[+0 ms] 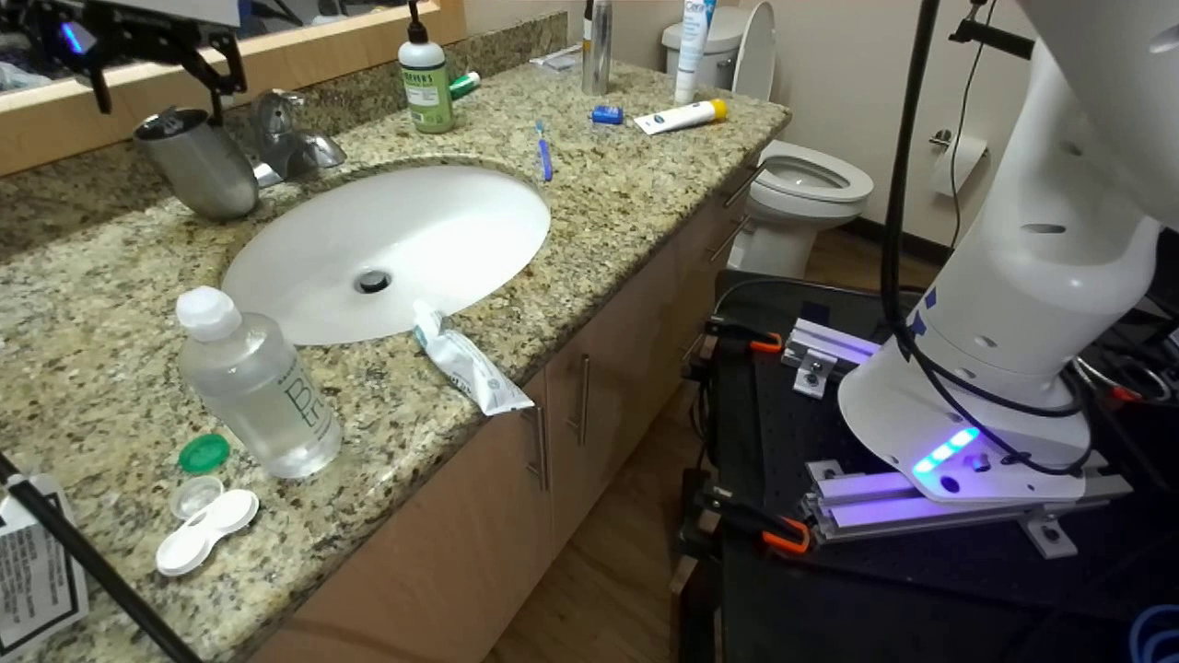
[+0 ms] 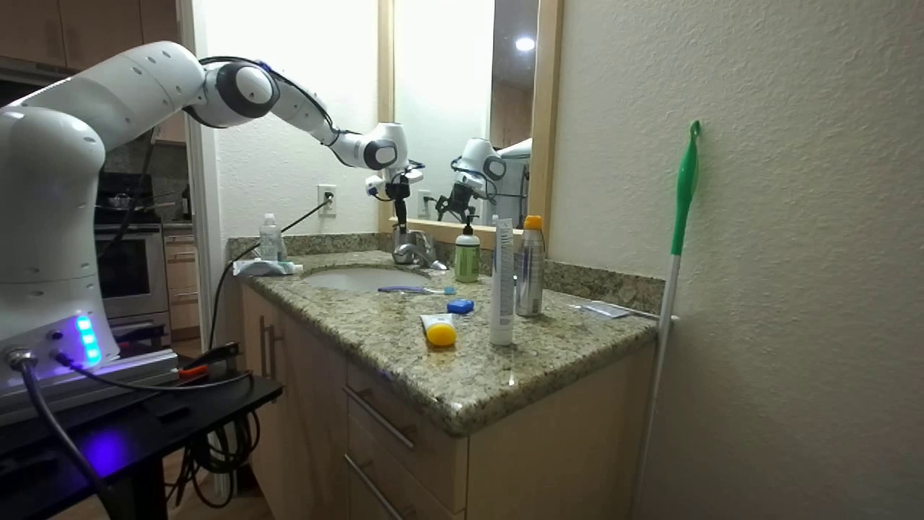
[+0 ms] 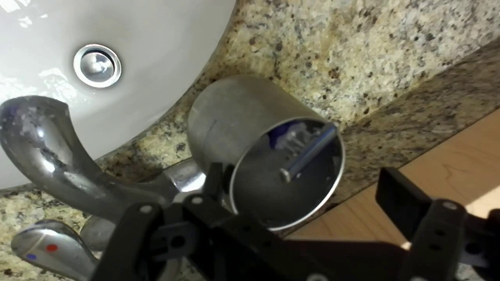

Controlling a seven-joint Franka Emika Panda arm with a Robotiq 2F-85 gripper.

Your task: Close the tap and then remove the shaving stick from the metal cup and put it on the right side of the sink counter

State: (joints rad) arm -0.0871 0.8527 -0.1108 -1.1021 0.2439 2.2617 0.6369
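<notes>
The shaving stick [image 3: 310, 151] is seen inside the metal cup [image 1: 198, 166], its head lying near the rim in the wrist view; the cup is stood on the granite tabletop [image 1: 636, 170] just beside the chrome tap [image 1: 293, 147]; whether the two touch cannot be determined; the spout [image 3: 43, 156] is directed over the white basin [image 1: 470, 216], and the lever [image 3: 54, 249] is marked with a red and a blue dot; the gripper [image 3: 304, 189] is positioned over the cup with its fingers [image 3: 404, 206] spread wide apart; one finger is seen at the rim on the tap's side, the other beyond the opposite side of the mouth; contact with the rim cannot be established; a green pump bottle [image 1: 426, 92] and a blue toothbrush [image 1: 544, 152] are placed on the tap's side away from the cup; farther along, a small blue box [image 1: 607, 114], a yellow-capped tube [image 1: 682, 117] laid flat, an upright white tube [image 1: 691, 55] and a silver can [image 1: 599, 51] are shown in both exterior views; toward the opposite end, a clear bottle [image 1: 262, 396] is stood near a green lid [image 1: 204, 453] and a white lens case [image 1: 207, 532]; a crumpled tube [image 1: 470, 364] is laid between the basin and front edge.
</notes>
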